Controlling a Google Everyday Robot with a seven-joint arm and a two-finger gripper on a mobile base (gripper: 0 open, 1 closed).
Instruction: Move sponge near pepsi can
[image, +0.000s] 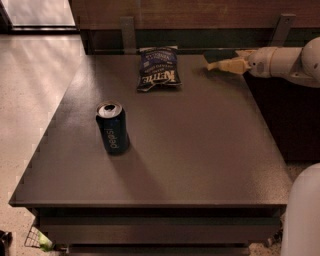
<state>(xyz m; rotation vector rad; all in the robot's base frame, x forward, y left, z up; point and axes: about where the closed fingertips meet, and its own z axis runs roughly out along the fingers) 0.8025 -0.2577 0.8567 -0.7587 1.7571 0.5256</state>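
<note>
The sponge (219, 53), dark green on top with a pale edge, is at the far right of the dark table (200, 150), between the pale fingers of my gripper (221, 59). The gripper reaches in from the right edge of the view and is shut on the sponge, holding it a little above the tabletop. The pepsi can (113, 128), dark blue with white lettering and a silver top, stands upright at the left middle of the table, far from the sponge and gripper.
A dark blue chip bag (158, 67) lies flat at the far middle of the table, between the can and the gripper. A wooden wall with metal brackets (128, 30) runs behind the table. A white part of the robot (305, 220) fills the lower right corner.
</note>
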